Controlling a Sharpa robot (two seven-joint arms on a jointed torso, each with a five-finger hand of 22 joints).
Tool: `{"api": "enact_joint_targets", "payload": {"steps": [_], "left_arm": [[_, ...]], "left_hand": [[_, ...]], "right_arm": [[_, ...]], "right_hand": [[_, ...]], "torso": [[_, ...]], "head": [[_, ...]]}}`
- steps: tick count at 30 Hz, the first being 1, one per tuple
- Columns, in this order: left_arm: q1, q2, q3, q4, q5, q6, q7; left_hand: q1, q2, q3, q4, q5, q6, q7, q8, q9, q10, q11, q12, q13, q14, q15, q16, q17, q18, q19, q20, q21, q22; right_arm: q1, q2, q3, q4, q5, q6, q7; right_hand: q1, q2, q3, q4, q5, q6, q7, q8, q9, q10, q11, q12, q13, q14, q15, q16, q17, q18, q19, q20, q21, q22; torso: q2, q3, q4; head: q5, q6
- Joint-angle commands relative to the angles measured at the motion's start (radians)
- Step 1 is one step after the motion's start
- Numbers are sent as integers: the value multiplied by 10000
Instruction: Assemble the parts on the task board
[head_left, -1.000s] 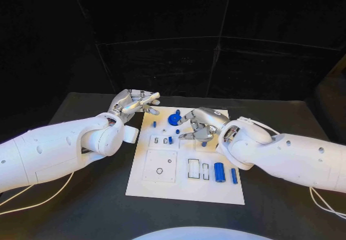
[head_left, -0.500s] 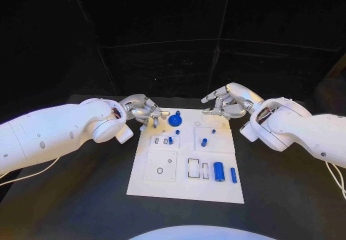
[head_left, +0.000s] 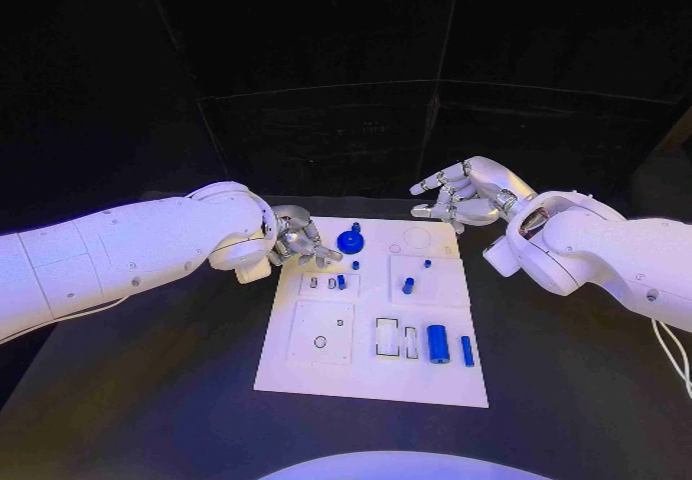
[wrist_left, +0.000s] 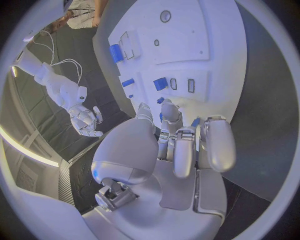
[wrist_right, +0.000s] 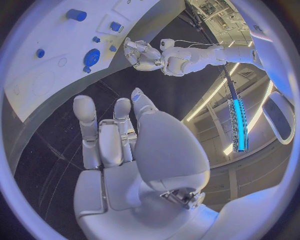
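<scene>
At the near end of the white board (head_left: 368, 385), two blue cylinders (head_left: 438, 343) lie side by side, long axes running toward the far edge, beside open slots. Moving up, small blue pegs (head_left: 407, 286) stand mid-board. Further on, the left hand (head_left: 300, 243) sits low over the board's far left corner, fingers bunched together; whether it pinches anything, I cannot tell. Just to its right, very close, rests the round blue knob (head_left: 351, 240). That's the key: the left hand is plainly nearer than the right. Farthest back, the right hand (head_left: 464, 192) hangs off the board's far right corner, fingers spread, holding nothing.
</scene>
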Motion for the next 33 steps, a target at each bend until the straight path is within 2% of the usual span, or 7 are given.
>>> {"api": "enact_joint_targets", "payload": {"steps": [1, 4, 10, 14, 26, 33], "left_arm": [[55, 187, -35, -112, -648, 463, -971], [93, 416, -72, -201, -693, 538, -1154], [178, 735, -224, -381, -719, 611, -1348], [220, 890, -282, -502, -724, 724, -1461], [245, 1297, -334, -625, -725, 902, -1550], [247, 1456, -374, -712, -725, 1012, -1580]], "left_hand": [[-153, 6, -126, 13, -122, -115, 4, 226, 210, 89, -20, 395, 375, 1051, -85, 81, 2606, -161, 103, 10, 161, 253], [-394, -23, -346, 24, -327, -201, -17, 423, 401, 165, -48, 725, 683, 1057, -81, 99, 2627, -207, 173, -16, 349, 555], [-527, -66, -476, 22, -346, -244, -37, 508, 489, 191, -49, 858, 809, 1057, -100, 99, 2627, -233, 203, -22, 436, 694], [-552, -84, -514, 17, -346, -279, -34, 526, 516, 154, -48, 838, 777, 1057, -101, 99, 2627, -235, 203, -24, 448, 713], [-559, -89, -541, 12, -342, -340, -23, 530, 539, 138, -40, 869, 810, 1057, -95, 99, 2627, -255, 226, -23, 509, 815], [-473, -25, -513, -10, -316, -379, -19, 565, 584, 156, -34, 959, 897, 1057, -86, 99, 2627, -265, 233, -15, 549, 877]], "right_arm": [[28, 40, 7, -37, 185, -65, 102], [30, 76, 6, -72, 123, -68, 50], [31, 123, 6, -125, 48, -35, -56], [31, 145, 6, -153, 33, 1, -139], [31, 254, 6, -234, 24, 61, -256], [31, 300, 5, -278, 24, 73, -291]], "right_hand": [[57, 27, -79, -5, 105, 38, -21, -72, -16, 62, -9, -78, -29, 176, -62, -46, -18, 205, -21, -24, -66, -26], [71, 29, -108, -13, 216, 34, -20, -79, -16, 65, -10, -103, -40, 181, -64, -64, -27, 206, -11, -26, -90, -47], [64, 14, -156, -11, 316, 21, -18, -89, -18, 58, -6, -146, -67, 179, -63, -102, -65, 211, -16, -26, -132, -97], [51, 5, -180, -4, 353, 9, -16, -96, -20, 58, -4, -154, -69, 179, -62, -112, -72, 213, -19, -26, -148, -116], [8, -10, -248, 24, 437, -24, -11, -111, -23, 53, 1, -192, -91, 179, -58, -139, -90, 218, -24, -24, -192, -167], [17, 1, -274, 27, 544, -38, -11, -115, -23, 48, -1, -216, -103, 184, -59, -151, -91, 222, -21, -24, -220, -196]], "torso": [[16, -17, -2], [21, -21, 7], [18, -22, 18], [15, -22, 19], [25, -23, 0], [10, -16, 23]], "head": [[0, -20], [-7, -67], [-16, -117], [-14, -166], [-40, -258], [-30, -330]]}}
